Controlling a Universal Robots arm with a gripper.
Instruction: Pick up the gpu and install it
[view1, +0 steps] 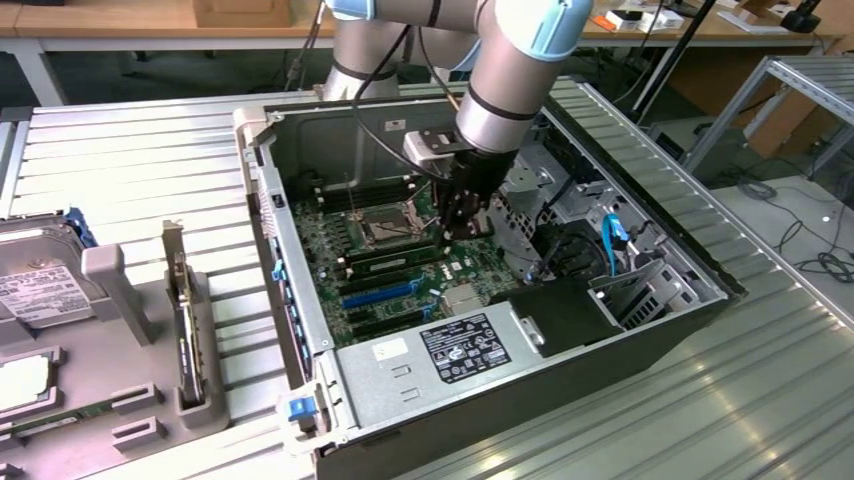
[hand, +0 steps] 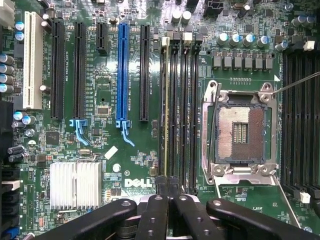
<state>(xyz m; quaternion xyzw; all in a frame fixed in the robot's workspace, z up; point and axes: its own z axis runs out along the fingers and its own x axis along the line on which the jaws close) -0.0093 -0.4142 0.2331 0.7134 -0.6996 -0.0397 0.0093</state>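
Observation:
A long thin green memory stick stands in a memory slot on the motherboard just beside the CPU socket (view1: 387, 225). In the wrist view the memory stick shows edge-on as a thin yellow-green line in the slot farthest from the socket (hand: 240, 131). My gripper (view1: 462, 230) hangs inside the open computer case, low over the board at one end of that slot. In the wrist view the gripper (hand: 168, 187) is shut, fingers pressed together over the stick's near end. I cannot tell whether they touch it.
A blue expansion slot (hand: 122, 70) and black slots lie beside the memory slots, with a silver heatsink (hand: 75, 184) close by. The power supply (view1: 461, 350) and drive bay with blue cables (view1: 614, 245) crowd the case. A grey fixture holding a dark card (view1: 180, 330) stands outside, on the exterior view's left.

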